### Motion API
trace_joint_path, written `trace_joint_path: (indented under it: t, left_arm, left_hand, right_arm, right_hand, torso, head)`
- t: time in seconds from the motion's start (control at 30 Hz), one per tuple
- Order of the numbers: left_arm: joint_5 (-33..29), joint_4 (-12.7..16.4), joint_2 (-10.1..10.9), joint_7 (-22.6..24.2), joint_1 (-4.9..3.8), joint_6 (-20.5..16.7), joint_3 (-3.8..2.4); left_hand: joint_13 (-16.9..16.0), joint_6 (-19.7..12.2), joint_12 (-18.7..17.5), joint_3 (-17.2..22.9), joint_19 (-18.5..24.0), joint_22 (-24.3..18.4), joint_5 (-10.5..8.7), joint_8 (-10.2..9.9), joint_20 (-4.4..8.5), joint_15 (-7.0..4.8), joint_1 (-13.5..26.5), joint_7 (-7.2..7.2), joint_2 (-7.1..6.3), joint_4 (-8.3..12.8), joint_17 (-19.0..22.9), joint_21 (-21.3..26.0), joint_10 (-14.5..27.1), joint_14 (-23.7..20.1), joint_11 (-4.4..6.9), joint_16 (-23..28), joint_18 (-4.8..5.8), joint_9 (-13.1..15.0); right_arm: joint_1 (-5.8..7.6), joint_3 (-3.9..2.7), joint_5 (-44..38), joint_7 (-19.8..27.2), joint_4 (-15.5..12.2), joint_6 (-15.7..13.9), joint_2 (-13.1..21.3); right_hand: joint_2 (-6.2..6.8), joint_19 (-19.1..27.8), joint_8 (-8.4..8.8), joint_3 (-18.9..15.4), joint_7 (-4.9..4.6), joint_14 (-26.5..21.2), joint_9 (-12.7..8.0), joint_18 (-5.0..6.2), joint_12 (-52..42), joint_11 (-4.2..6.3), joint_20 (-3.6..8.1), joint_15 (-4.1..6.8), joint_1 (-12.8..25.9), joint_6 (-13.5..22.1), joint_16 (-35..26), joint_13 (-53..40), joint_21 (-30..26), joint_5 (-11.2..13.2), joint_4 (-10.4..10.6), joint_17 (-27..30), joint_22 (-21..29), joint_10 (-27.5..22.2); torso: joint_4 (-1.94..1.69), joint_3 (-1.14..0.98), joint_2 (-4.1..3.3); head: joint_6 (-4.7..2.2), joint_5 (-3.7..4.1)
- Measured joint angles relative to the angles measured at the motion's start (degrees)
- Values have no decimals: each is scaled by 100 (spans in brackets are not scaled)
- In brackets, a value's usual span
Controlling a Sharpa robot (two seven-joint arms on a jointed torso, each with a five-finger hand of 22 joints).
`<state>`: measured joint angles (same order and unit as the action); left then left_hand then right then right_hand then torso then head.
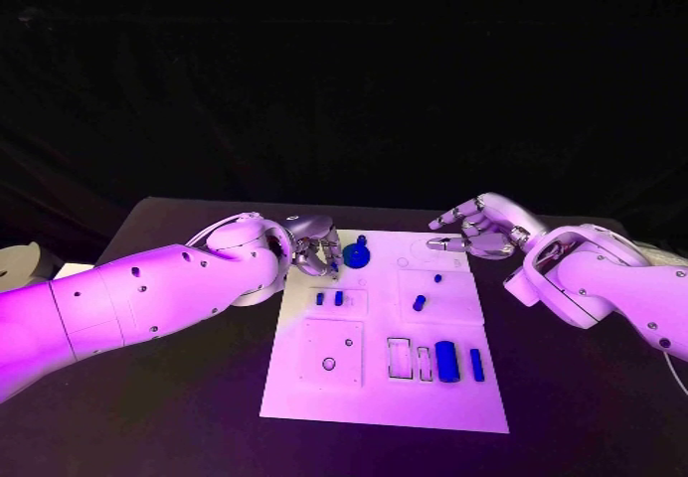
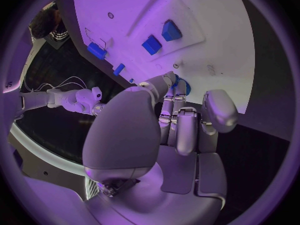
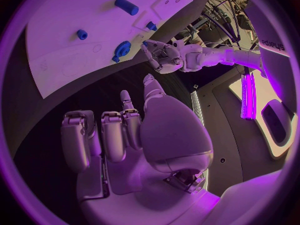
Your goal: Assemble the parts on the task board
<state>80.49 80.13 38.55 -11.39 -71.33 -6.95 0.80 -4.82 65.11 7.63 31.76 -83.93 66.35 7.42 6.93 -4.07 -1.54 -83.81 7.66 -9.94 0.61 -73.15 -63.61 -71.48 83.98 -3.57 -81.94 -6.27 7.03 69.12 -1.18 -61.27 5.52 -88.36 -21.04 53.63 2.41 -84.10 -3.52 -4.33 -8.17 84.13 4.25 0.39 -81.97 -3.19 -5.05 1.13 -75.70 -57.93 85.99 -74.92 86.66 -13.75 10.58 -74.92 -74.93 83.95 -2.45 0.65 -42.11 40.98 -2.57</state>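
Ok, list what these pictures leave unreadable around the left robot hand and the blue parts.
- Contact between the left robot hand and the round blue part: its fingers cover the part's near side in the left wrist view, so a pinch cannot be confirmed.
- The small blue parts mid-board: too small in the head view to tell whether they are seated or loose.
- The task board: cut off by the circle's edge in both wrist views.
- The right robot hand hovers with nothing in it.

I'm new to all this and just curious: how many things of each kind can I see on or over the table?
Blue parts: 8
White task board: 1
Robot hands: 2 (left hand, right hand)
Total: 11
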Motion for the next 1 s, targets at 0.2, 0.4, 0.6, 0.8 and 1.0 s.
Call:
trace_joint_path:
  t: [0.2, 0.4, 0.6, 0.8, 1.0]
  left_arm:
    - [-18, -32, -24, -27, 28, 37, 4]
    - [-29, -52, -45, -47, 64, 79, 10]
    - [-34, -66, -64, -67, 72, 104, 10]
    - [-37, -116, -99, -126, 86, 115, 6]
    - [-37, -132, -120, -163, 100, 115, -3]
  left_hand:
    - [0, 0, 0, 0, 0, 0, 0, 0, 0, 0, 9, 0, 4, 0, 0, 0, 0, 0, 0, 0, 0, 0]
    - [1, 20, -16, 17, 0, -1, -5, 0, 0, 0, 9, -20, 4, 17, 0, 0, -43, 0, 17, 0, 0, 0]
    - [-18, 20, -17, 17, 0, -1, -6, 0, 0, 0, 40, -20, -27, 18, 0, 0, -51, 0, 11, 0, 0, 0]
    - [-23, 19, -43, 17, 0, -1, -6, -23, 0, 0, 85, -21, 4, 18, 16, 0, -51, 0, 11, 0, 0, -3]
    - [-29, 18, -53, 0, 0, -1, -5, -34, 0, 0, 107, -22, -18, 34, 15, 0, -52, 0, 12, 0, 0, -11]
  right_arm:
    - [0, 0, 0, 2, 6, 1, -2]
    - [0, 0, 1, 7, 7, 1, -4]
    - [-1, 0, 3, 14, 8, 0, -7]
    - [-2, 0, 5, 19, 9, 0, -7]
    - [-2, 0, 6, 24, 9, 1, -8]
  right_hand:
    - [0, 0, 0, 0, 0, 0, 0, 0, 0, 0, 0, 0, 0, 0, 0, 0, 0, 0, 0, 0, 0, 0]
    - [-31, 0, 0, 0, 0, 0, -1, 0, 0, 0, 0, 0, -31, 0, 0, 0, 0, 0, 0, 1, 1, 0]
    - [-31, 0, 0, 0, 0, 0, -1, 0, 0, 0, 0, 0, -31, 0, 0, 0, 0, 0, 0, 1, 1, 0]
    - [-31, 0, 0, 0, 0, 0, -1, 0, 0, 0, 0, 0, -31, 0, 0, 0, 0, 0, 0, 1, 2, 0]
    - [-31, 0, 0, 0, 0, 0, -2, 0, 0, 0, 0, 0, -31, 0, 0, 0, 0, 0, 0, 1, 2, 0]
  torso:
    - [3, -3, 0]
    - [3, -5, -1]
    - [7, -7, -1]
    - [7, -7, -1]
    - [7, -6, -1]
  head:
    - [3, -3]
    - [7, -3]
    - [15, -2]
    - [21, -1]
    - [23, 2]
